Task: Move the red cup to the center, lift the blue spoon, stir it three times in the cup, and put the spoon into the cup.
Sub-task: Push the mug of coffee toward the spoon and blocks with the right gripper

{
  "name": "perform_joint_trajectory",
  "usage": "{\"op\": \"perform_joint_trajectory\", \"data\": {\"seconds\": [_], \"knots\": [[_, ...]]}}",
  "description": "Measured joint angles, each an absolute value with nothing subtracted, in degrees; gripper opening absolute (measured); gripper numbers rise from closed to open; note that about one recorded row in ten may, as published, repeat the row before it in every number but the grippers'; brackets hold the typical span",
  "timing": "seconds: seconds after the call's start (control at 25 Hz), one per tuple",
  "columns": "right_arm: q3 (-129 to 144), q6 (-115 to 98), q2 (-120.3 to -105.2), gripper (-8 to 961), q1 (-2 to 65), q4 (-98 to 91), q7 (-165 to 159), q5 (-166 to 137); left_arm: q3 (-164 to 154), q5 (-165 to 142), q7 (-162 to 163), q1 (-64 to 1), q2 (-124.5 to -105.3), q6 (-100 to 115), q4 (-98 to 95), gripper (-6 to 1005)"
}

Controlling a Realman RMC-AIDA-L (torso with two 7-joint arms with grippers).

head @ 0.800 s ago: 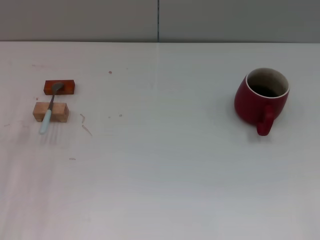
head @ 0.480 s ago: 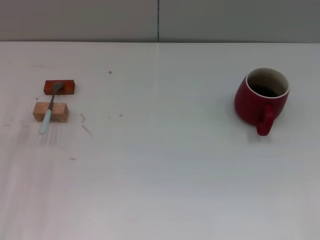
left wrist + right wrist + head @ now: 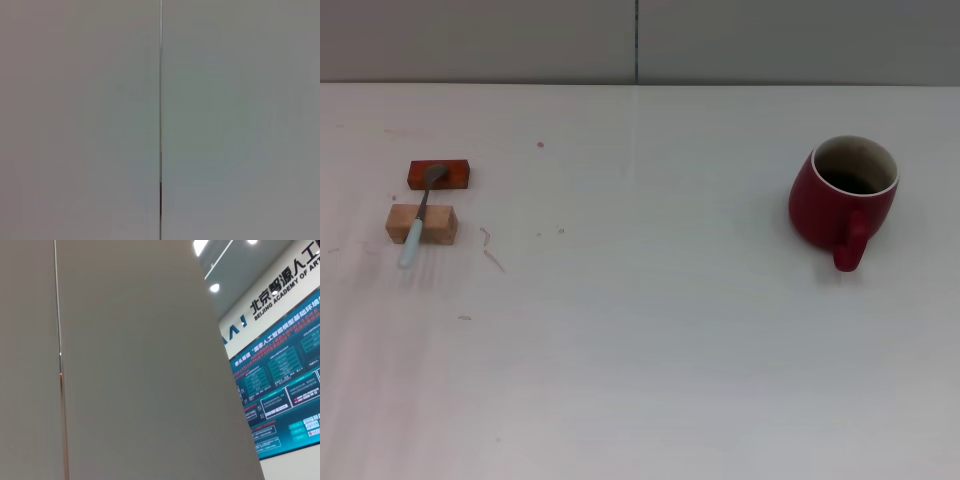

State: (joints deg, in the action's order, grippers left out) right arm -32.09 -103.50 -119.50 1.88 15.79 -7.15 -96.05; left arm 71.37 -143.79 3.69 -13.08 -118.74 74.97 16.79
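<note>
The red cup [image 3: 843,197] stands upright on the right side of the white table, its handle turned toward the table's front edge, its inside pale and dark at the bottom. The blue spoon [image 3: 421,217] lies at the far left, its grey bowl resting on a small orange-red block [image 3: 439,175] and its pale blue handle across a tan wooden block [image 3: 421,224]. Neither gripper nor arm shows in the head view. The wrist views show only grey wall panels and a poster, no fingers and no task objects.
The white table [image 3: 640,330] stretches wide between the spoon and the cup. A grey panel wall [image 3: 640,40] stands behind its far edge. A few small crumbs and scuffs [image 3: 492,255] lie near the blocks.
</note>
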Motion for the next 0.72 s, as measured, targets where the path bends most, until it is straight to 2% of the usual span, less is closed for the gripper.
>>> {"op": "perform_joint_trajectory", "data": {"seconds": [0.12,0.32,0.64,0.72], "knots": [[-31.9,-101.5,-119.44,509,2.8,14.5,-7.1,-96.0,71.4,-143.8,3.7,-13.1,-118.74,75.0,16.8,835],[-32.0,-98.4,-119.42,274,4.6,13.5,-7.4,-96.0,71.3,-143.8,3.7,-13.2,-118.74,75.0,16.8,835],[-32.4,-86.4,-119.31,51,11.9,8.3,-7.4,-96.0,71.3,-143.8,3.7,-13.1,-118.74,75.0,16.7,836],[-32.5,-84.8,-119.3,30,13.1,7.8,-7.4,-96.0,71.3,-143.8,3.7,-13.1,-118.74,75.0,16.7,836]]}}
